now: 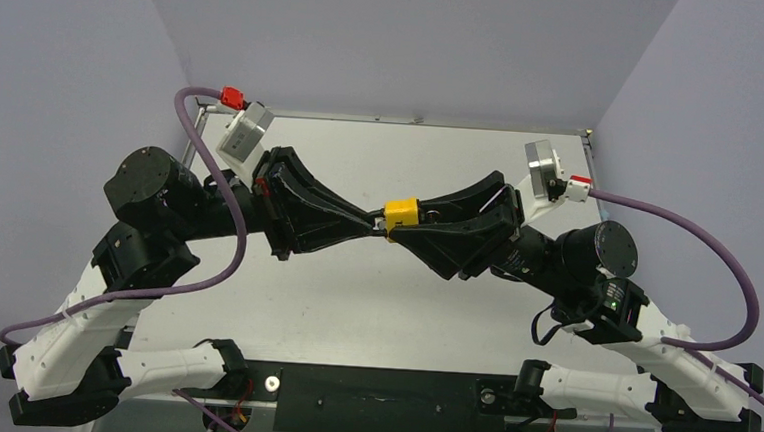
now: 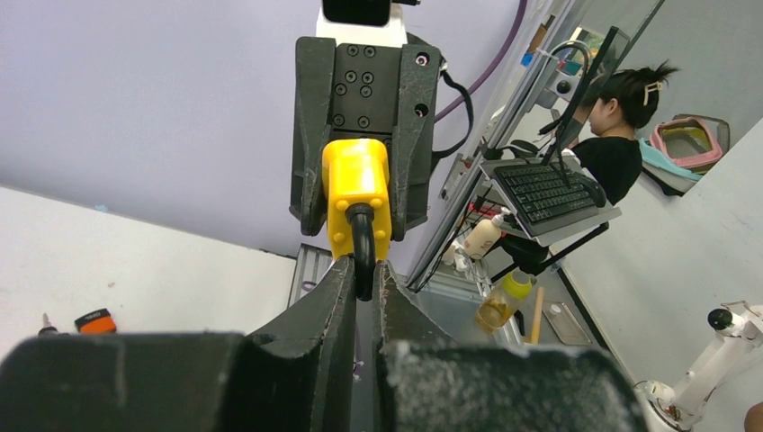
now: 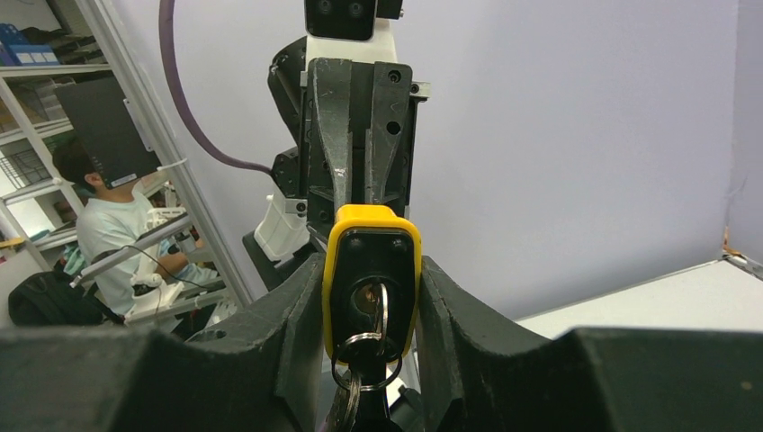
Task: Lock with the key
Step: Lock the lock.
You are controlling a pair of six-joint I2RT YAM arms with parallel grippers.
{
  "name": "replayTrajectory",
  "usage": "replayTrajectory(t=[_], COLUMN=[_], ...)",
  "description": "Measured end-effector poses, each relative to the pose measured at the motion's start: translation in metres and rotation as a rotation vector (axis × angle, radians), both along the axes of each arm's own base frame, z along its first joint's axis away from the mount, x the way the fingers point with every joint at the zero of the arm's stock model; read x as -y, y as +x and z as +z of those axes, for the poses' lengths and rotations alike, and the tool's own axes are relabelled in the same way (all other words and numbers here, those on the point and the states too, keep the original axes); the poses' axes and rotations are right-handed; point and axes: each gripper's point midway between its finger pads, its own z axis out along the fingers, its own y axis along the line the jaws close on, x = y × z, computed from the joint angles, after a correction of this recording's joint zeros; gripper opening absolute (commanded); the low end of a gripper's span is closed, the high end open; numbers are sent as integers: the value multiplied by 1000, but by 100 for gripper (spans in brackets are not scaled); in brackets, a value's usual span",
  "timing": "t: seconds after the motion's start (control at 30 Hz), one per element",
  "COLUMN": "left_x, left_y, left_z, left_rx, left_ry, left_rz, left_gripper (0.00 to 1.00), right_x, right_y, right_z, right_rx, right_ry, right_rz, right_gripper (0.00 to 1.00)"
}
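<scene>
I find both arms meeting tip to tip over the middle of the table (image 1: 382, 311), with a yellow padlock (image 1: 400, 215) carried between them, clear of the surface. My right gripper (image 3: 371, 270) is partly closed, one finger against each side of the padlock body. It is a snug hold, with no gap visible on either side. My left gripper (image 2: 363, 270) is closed almost fully, its two fingers pinched on the black shackle (image 2: 362, 243) that comes out of the padlock end facing it. The right wrist camera looks straight at the keyhole (image 3: 367, 297) face. One thin key (image 3: 379, 304) of the bunch looks to be seated in the keyhole. Its ring (image 3: 344, 358) hangs just below, and the black heads of the others dangle low between the right fingers, partly cut off by the bottom edge of the view. I cannot tell how far the key is turned, nor whether the shackle is pushed fully home — the left fingers cover that joint.
</scene>
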Motion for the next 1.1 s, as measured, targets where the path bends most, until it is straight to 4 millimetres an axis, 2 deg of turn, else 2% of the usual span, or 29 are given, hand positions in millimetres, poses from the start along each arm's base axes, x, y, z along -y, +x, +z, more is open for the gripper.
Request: replayTrajectory(t=[0.23,0.4,0.53,0.7,0.87,1.0,1.07,1.1], left_x=[2,6,11,8,2,-1,-2,-3], left_y=[12,32,52,77,88,92,93,93], left_z=[-17,-45,-87,-129,-153,-162,-167,-167], left_rx=[-42,-101,-200,-291,-336,-355,-362,-364], left_ry=[60,130,196,269,300,295,291,289], left_rz=[65,144,182,255,297,310,313,314], left_gripper=[0,0,0,0,0,0,0,0], right_x=[-1,-1,-3,-4,-6,-6,-6,-6], right_y=[11,28,54,80,93,99,100,101], right_z=[-10,-24,-55,-99,-128,-140,-145,-146], right_rx=[-11,-25,-49,-101,-164,-208,-228,-236], right_ry=[-40,-88,-180,-262,-273,-256,-245,-240], right_rz=[-64,-148,-238,-279,-251,-225,-210,-203], right_gripper=[0,0,0,0,0,0,5,12])
